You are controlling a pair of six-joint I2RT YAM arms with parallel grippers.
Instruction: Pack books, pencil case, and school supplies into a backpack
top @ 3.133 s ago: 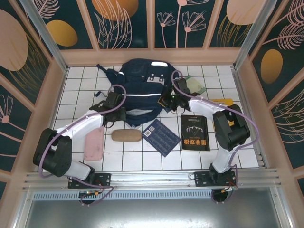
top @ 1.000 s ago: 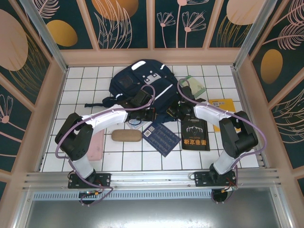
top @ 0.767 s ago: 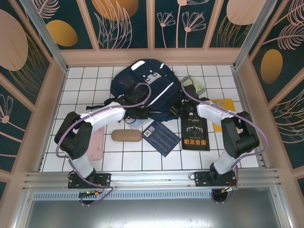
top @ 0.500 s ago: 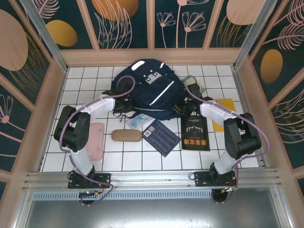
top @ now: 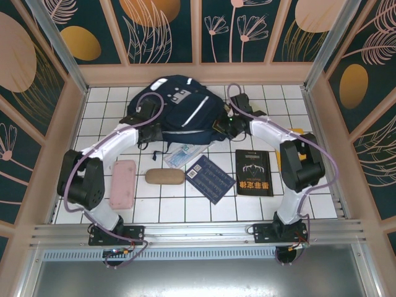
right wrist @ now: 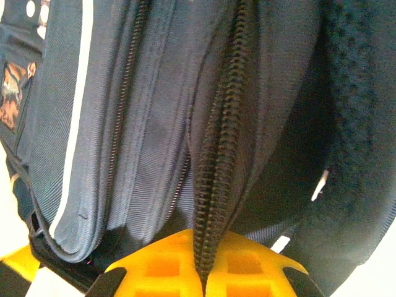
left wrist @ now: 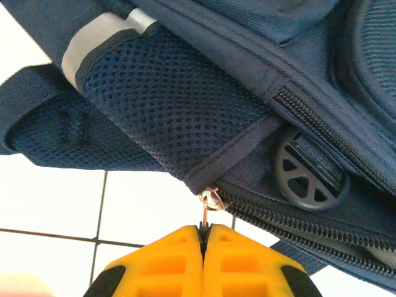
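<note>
The backpack (top: 179, 111) has swung leftward at the far middle of the desk (top: 185, 207). The left jaws now pinch its zipper pull (left wrist: 208, 204) on the left side, and the right jaws clamp the zipper seam (right wrist: 216, 185) on the right. They are likely braced for unzipping, with the books (top: 210, 178) unpacked nearer.

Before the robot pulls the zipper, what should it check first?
1. Left gripper shut on the zipper pull: ok.
2. Right gripper clamped on the backpack along its zipper, bracing it: ok.
3. Zipper teeth beside the pull parted: ok, they look open.
4. Tan pouch, pink case and clear packet lying on the tiles, apart from both arms: ok.
5. Room inside the backpack: cannot tell.
</note>
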